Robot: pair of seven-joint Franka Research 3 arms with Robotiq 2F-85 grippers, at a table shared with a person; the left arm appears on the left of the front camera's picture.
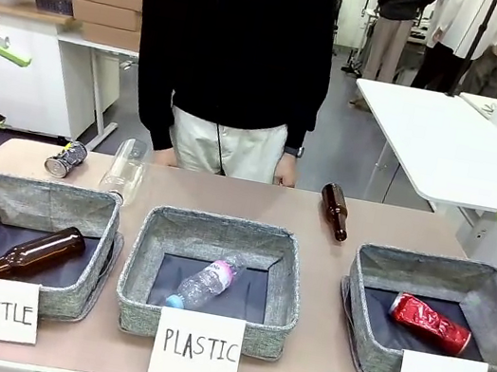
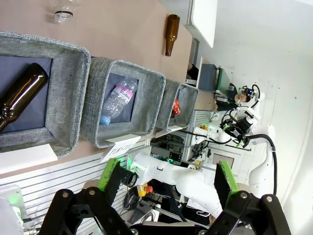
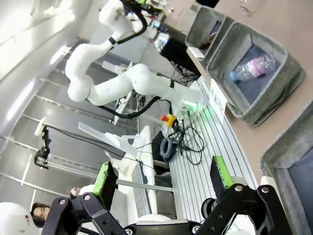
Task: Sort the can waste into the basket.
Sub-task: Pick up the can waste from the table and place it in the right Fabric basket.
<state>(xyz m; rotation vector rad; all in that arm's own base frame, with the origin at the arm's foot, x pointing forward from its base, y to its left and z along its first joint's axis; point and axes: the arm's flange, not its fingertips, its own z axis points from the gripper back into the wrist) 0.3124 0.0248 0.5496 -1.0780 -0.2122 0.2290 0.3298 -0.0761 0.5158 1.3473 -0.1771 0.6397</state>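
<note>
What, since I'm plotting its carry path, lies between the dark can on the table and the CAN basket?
Along the far side, a clear plastic bottle lies beside the dark can, and a brown glass bottle lies nearer the CAN basket.

3 baskets stood in a row along the near edge of the table (image 1: 227,197), each with a sign propped against its near wall. In the left basket (image 1: 31,191) lay a glass bottle (image 1: 33,252), in the middle basket (image 1: 221,229) a plastic bottle (image 1: 205,283), and in the right basket (image 1: 436,267) 1 crushed can (image 1: 429,324). Behind the left basket, a second can (image 1: 65,159) lay on the table, with a loose plastic bottle (image 1: 124,169) just to its right, apparently not touching it. A loose glass bottle (image 1: 335,210) lay behind the gap between the middle and right baskets. A person (image 1: 234,49) stood at the far side, behind the middle basket.
</note>
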